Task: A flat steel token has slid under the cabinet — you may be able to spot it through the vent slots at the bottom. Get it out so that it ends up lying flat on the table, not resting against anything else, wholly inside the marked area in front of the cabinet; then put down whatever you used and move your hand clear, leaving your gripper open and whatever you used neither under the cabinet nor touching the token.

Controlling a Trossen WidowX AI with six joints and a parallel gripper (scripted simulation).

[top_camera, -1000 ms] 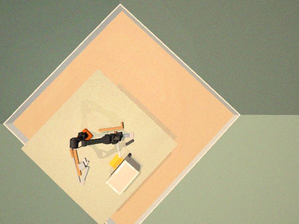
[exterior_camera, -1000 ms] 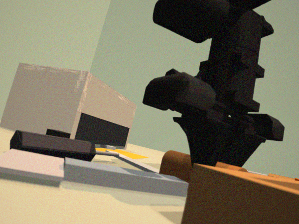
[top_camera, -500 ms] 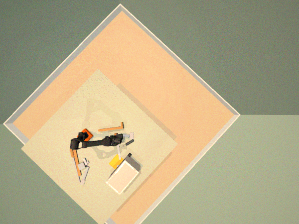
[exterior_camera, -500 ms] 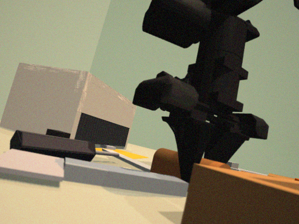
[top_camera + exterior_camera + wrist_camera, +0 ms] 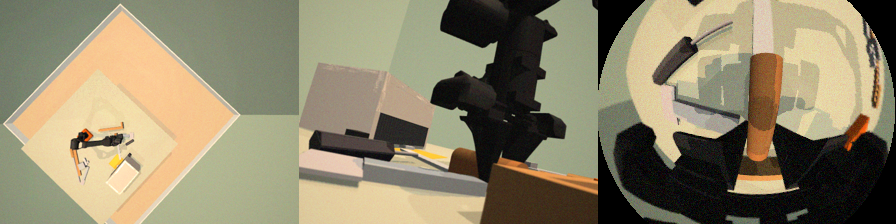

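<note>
A pale cream table (image 5: 62, 119) sits on a larger orange floor, with green walls behind. The flat steel token itself shows in none of the views; by my judgement it lies out of sight beneath the pale boxy cabinet (image 5: 123, 176), behind the dark slotted vent face (image 5: 399, 130) at its base. In the top view the yellow marked area (image 5: 115, 161) lies just off the cabinet's 11 o'clock corner. A long pale grey blade (image 5: 119, 152) points into that yellow patch, and its near end joins the brown cylindrical handle (image 5: 763, 106), which the black parallel-jaw gripper (image 5: 758, 157) clamps firmly between narrowed fingers.

The relation that matters: from the fingers, the cabinet mouth lies toward 5 o'clock in the top view, and straight ahead at 12 o'clock in the wrist view. The tool's long axis runs along that same line, so a forward push should carry the blade tip over the yellow patch toward the vent.

Other items lie around: an orange L-shaped bar (image 5: 112, 128) at 11 o'clock of the gripper, a dark bar (image 5: 129, 142) at 3 o'clock, and an orange block (image 5: 535, 194) close by in the exterior view.
</note>
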